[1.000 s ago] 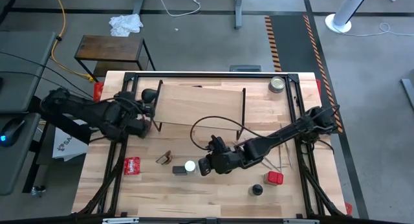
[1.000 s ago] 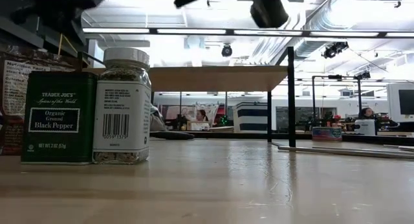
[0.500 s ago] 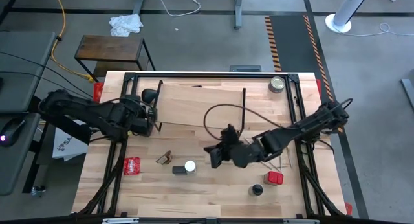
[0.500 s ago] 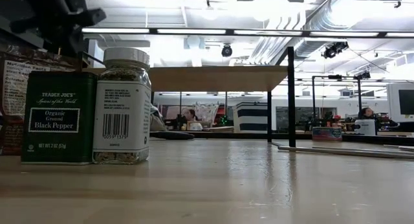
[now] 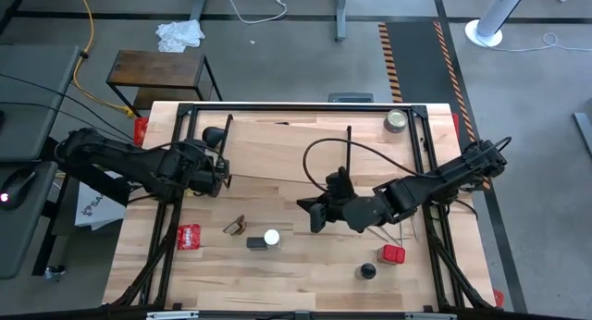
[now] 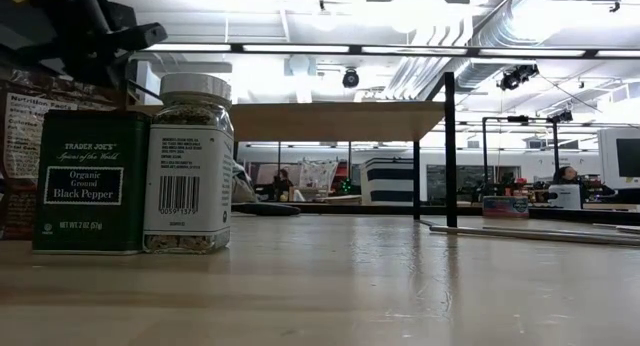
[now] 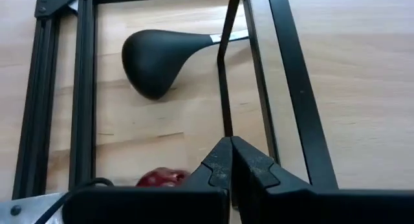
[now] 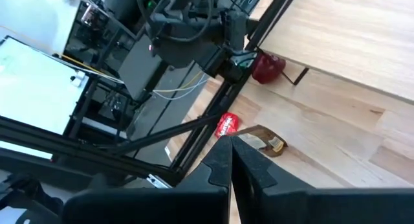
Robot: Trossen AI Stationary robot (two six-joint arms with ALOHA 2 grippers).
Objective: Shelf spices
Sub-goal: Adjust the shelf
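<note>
The shelf (image 5: 287, 149), a light board on black rod frames, stands at the table's far middle and also shows in the low view (image 6: 335, 121). A white-capped clear jar (image 5: 271, 238) (image 6: 190, 161) stands beside a dark green pepper tin (image 5: 254, 243) (image 6: 85, 181). The tan wedge holder (image 5: 234, 226) (image 8: 262, 136) lies to their left. A red-capped jar (image 5: 392, 254) and a black-capped jar (image 5: 368, 271) stand near right. My right gripper (image 5: 314, 214) (image 8: 231, 146) hovers shut, right of the white-capped jar. My left gripper (image 5: 224, 174) (image 7: 229, 146) is shut at the shelf's left end frame. My left gripper's shut tips stand right at the rod of the shelf's left end frame (image 7: 224, 114), coming slanted down from the table's left. I cannot tell whether they touch it.
A flat red packet (image 5: 189, 236) lies near left. A silver tin (image 5: 397, 121) sits at the far right corner. A black spoon-shaped thing (image 7: 152, 59) lies beyond the left gripper, and a small red round thing (image 7: 162, 179) sits under it. Bare wood lies along the near edge.
My right gripper has drawn away from the white-capped jar toward the table's right and far side, rising out of the low view and turning about. My left gripper has crept right, toward the shelf's left end frame. The jars have stayed in place.
</note>
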